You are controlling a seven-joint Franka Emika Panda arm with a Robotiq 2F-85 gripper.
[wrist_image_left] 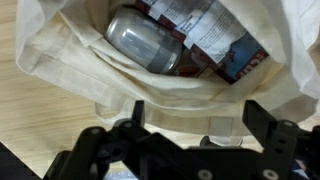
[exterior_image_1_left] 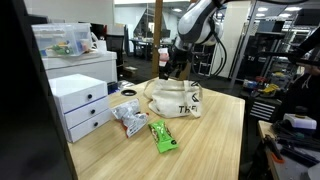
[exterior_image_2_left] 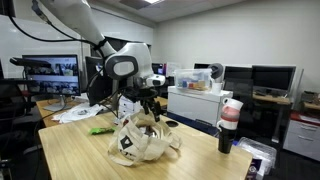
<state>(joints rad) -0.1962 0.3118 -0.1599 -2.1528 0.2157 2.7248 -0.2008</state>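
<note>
Gripper (wrist_image_left: 190, 125) at lower edge, jaws spread, empty, above open bag (wrist_image_left: 60, 70); can (wrist_image_left: 145, 45) inside, upper centre.

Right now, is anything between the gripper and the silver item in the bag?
Nothing visible. The open gripper hangs over the open mouth of the bag, and the silver item lies uncovered beside a red-and-white packet. Only the bag's near rim sits close below the gripper.
</note>
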